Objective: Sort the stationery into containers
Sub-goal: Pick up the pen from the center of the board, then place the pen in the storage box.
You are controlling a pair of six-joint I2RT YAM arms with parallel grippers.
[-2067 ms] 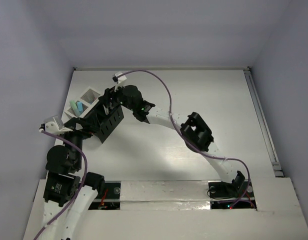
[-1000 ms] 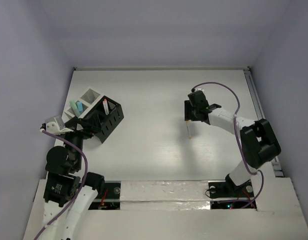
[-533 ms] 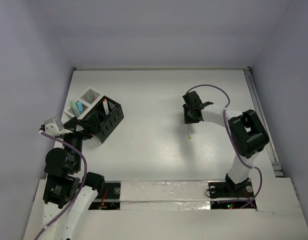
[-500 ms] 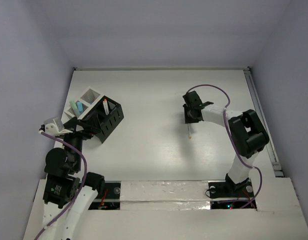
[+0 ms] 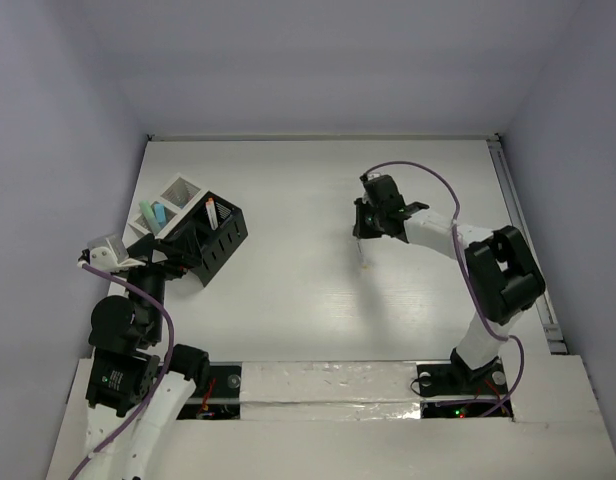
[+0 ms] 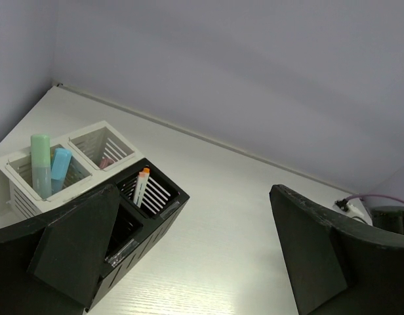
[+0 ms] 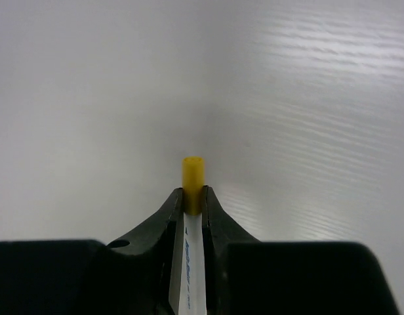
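My right gripper (image 7: 193, 193) is shut on a thin white pen (image 7: 191, 262), whose yellow end (image 7: 193, 174) pokes out past the fingertips. From above, this gripper (image 5: 364, 234) hovers over the table right of centre. At the left, the left gripper (image 6: 195, 262) stands open and holds nothing, right beside the black slotted organiser (image 6: 149, 220) (image 5: 216, 240). That organiser has a white pen with an orange end (image 6: 141, 186) in it. Behind it, joined white mesh cups (image 6: 71, 141) (image 5: 173, 197) contain a green marker (image 6: 40, 163), a blue marker (image 6: 60, 164) and something pink (image 6: 107, 161).
Grey walls enclose the white table (image 5: 308, 300) on three sides. A metal rail (image 5: 523, 250) runs along its right edge. The right arm's purple cable (image 5: 428, 175) loops above its wrist.
The right arm swung from the black organiser to the pen lying right of centre. Its jaws closed on the pen, which has left its spot on the table and shifted slightly left. The left arm stayed still.
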